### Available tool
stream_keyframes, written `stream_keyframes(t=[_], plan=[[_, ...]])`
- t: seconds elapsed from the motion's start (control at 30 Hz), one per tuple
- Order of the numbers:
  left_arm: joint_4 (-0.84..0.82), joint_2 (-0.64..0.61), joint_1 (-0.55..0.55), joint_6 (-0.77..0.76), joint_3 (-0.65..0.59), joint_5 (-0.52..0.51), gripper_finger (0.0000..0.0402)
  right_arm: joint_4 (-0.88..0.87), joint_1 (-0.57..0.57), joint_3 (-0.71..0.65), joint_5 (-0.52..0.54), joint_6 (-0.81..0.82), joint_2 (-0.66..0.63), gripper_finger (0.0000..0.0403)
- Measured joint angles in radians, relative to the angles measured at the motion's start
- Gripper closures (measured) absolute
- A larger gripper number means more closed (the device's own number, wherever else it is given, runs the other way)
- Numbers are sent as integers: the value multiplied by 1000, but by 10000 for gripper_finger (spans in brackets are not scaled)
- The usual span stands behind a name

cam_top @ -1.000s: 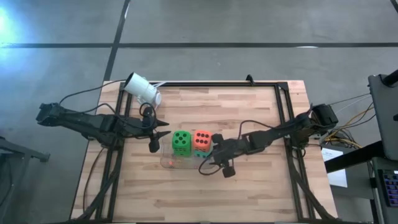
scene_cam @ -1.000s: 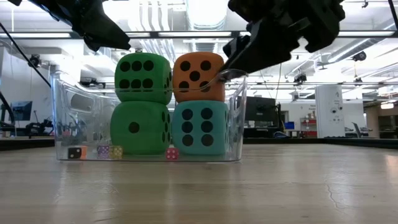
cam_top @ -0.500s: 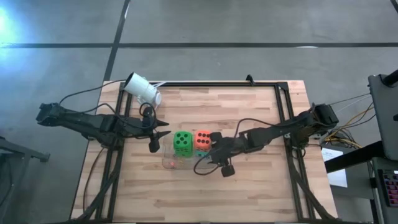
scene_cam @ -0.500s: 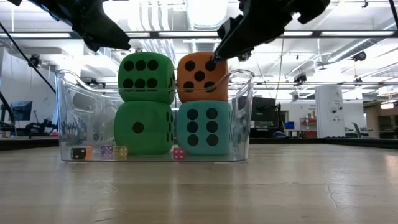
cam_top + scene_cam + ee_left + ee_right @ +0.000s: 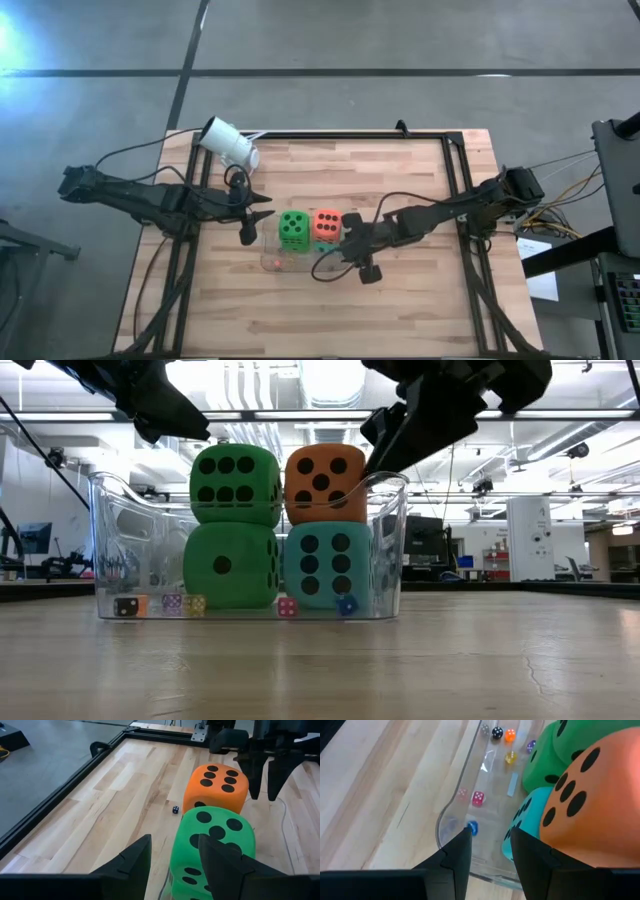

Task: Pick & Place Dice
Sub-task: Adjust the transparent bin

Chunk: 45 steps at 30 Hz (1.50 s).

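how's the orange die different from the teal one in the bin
The orange die sits on top, rising above the clear bin's rim; the teal die lies under it on the bin floor. In the low view, orange's facing side shows five pips, teal's six. Both are soft-looking cubes with black pips.

Small blue die (image 5: 347,604) now lying inside clear bin (image 5: 392,550) near its right wall, absent earlier. Right gripper (image 5: 347,238) hanging above that right rim (image 5: 385,480) beside orange die (image 5: 323,482), fingers parted with nothing between, slightly narrower than before.
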Motion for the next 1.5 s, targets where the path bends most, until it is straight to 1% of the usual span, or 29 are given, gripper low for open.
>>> stream_keyframes(t=[0.13,0.3,0.5,0.63,0.7,0.8,0.93,1.07,1.13,1.27,1.43,1.5], plan=[[0,0,0,0,0,0,231,-7,1,15,0,-8,-8,276],[-2,0,0,0,0,0,231,-96,3,21,0,28,-55,277],[-3,0,0,-1,0,0,231,-186,3,-23,14,87,-134,277],[-2,0,0,0,0,0,231,-180,2,-82,87,104,-168,282],[-2,0,0,-1,0,0,231,-172,1,-121,111,139,-173,282],[-2,0,0,-1,0,0,231,-96,-5,-183,119,172,-172,280],[-2,0,0,-1,0,0,231,28,-5,-256,140,169,-150,280],[0,-1,0,-1,0,0,231,149,-11,-296,142,174,-134,279],[0,-1,0,-1,0,0,231,204,-12,-300,142,173,-115,280],[0,-1,0,-1,0,0,231,249,-16,-292,141,161,-68,282],[0,0,0,-1,0,0,231,242,-23,-266,141,142,-4,279],[0,0,0,-1,0,0,231,264,-26,-249,140,128,18,278]])
